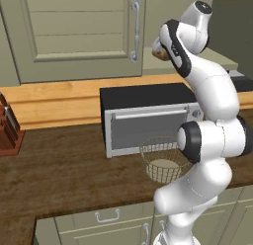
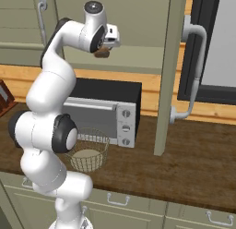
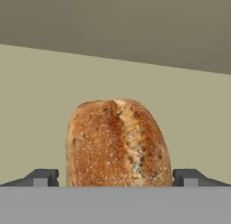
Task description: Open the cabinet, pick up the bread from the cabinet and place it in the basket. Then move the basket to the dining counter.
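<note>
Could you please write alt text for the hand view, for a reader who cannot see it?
A golden-brown bread sits close in front of the camera on a pale green cabinet shelf. The open hand has one dark fingertip on each side of it, neither visibly touching the crust.

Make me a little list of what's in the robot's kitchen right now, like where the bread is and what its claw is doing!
bread: on the cabinet shelf, sitting between the two fingertips
gripper: open, one tip on each side of the bread, not squeezing it
cabinet door: swung open, edge facing out
basket: empty, on the dark wood counter in front of the microwave
left door: shut
knife block: at the counter's left end
</note>
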